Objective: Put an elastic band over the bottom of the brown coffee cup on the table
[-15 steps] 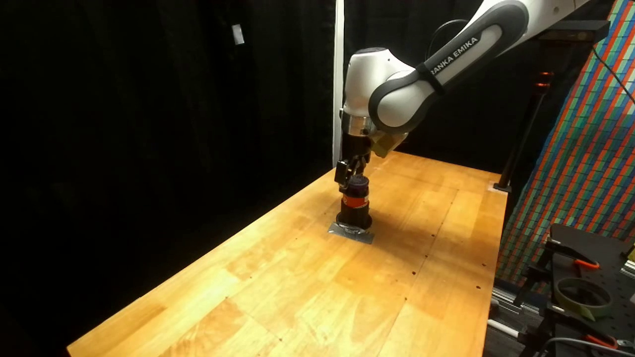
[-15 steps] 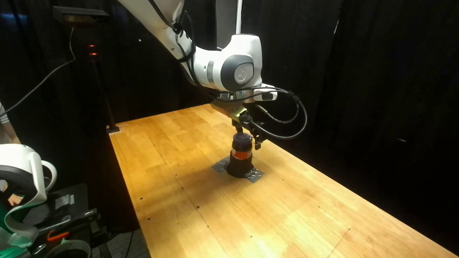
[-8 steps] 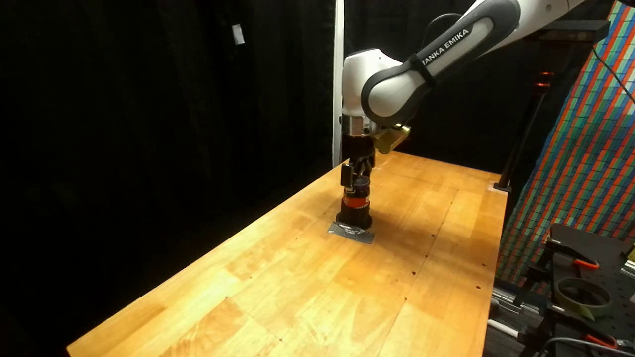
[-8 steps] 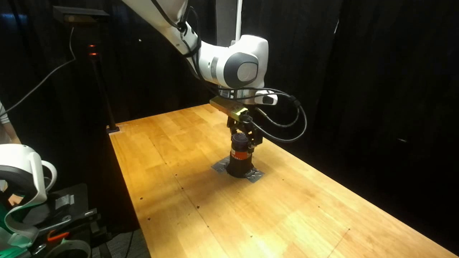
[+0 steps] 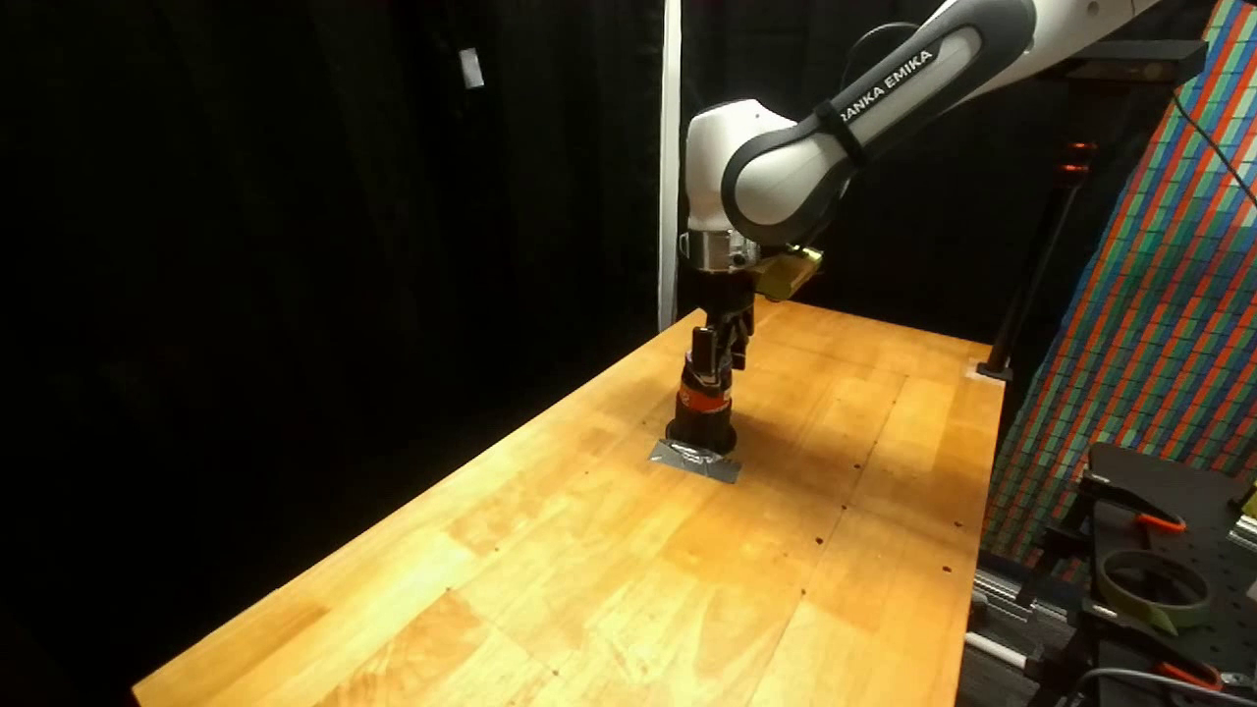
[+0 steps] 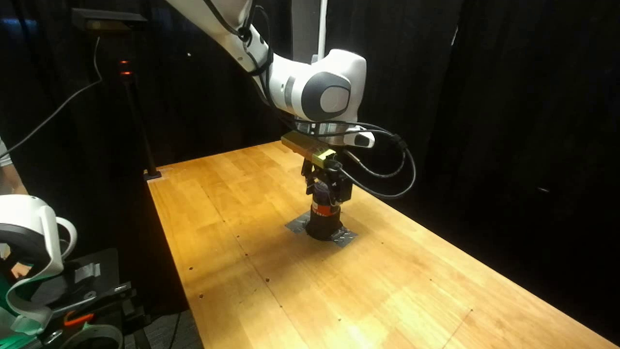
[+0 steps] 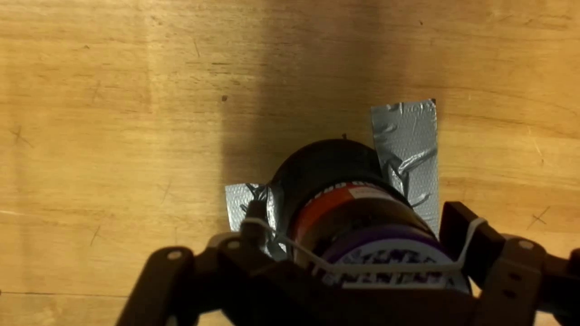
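Over the brown coffee cup (image 6: 323,218), upright and taped to the surface (image 6: 242,300), the end effector (image 7: 358,231) has shifted since a second ago, spread wide with the elastic band (image 7: 392,268) stretched across it. In the wrist view one strand crosses the cup's top; an off-centre descent might snag it there, or drag peel it loose.

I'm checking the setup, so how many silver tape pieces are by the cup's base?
2 in the wrist view: a left tape piece, partly covered by the gripper, and a right tape piece, both at the base of the cup. Others could be hidden.
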Controlling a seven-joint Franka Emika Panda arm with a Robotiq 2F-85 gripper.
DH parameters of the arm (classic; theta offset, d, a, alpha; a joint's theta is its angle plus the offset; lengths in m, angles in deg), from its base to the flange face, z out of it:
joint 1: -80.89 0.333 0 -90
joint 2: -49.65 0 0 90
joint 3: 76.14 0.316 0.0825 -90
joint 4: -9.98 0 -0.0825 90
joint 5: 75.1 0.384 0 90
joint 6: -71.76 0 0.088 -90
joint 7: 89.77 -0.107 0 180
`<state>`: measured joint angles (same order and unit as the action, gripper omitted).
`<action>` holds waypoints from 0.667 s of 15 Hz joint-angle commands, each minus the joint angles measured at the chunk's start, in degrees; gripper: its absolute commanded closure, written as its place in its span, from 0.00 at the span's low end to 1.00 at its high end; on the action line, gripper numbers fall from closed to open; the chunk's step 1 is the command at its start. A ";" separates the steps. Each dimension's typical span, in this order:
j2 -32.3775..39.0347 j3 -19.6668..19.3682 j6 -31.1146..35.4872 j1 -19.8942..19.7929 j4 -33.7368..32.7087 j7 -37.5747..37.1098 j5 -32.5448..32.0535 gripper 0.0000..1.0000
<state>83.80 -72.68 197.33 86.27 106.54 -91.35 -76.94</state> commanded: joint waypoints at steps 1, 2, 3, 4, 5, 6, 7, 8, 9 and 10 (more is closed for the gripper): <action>-4.43 0.77 0.05 -1.32 6.74 2.76 1.49 0.00; -5.25 0.80 0.37 -1.52 8.08 3.14 1.57 0.00; -6.03 0.89 0.60 -1.77 9.35 3.60 1.77 0.00; -6.89 1.01 0.97 -2.03 10.73 3.99 2.09 0.00; -7.69 1.04 1.59 -2.16 11.98 4.18 2.27 0.00; -8.60 1.11 3.01 -2.28 13.55 4.56 2.43 0.25; -9.60 1.19 4.51 -2.38 15.18 4.78 2.78 0.28; -10.52 1.23 6.52 -2.44 16.87 4.83 3.00 0.34; -11.68 1.18 9.21 -2.31 19.06 4.54 2.83 0.42; -12.81 1.15 12.14 -2.20 21.30 4.21 2.66 0.51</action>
<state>76.71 -72.00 203.49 84.71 118.83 -88.18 -75.60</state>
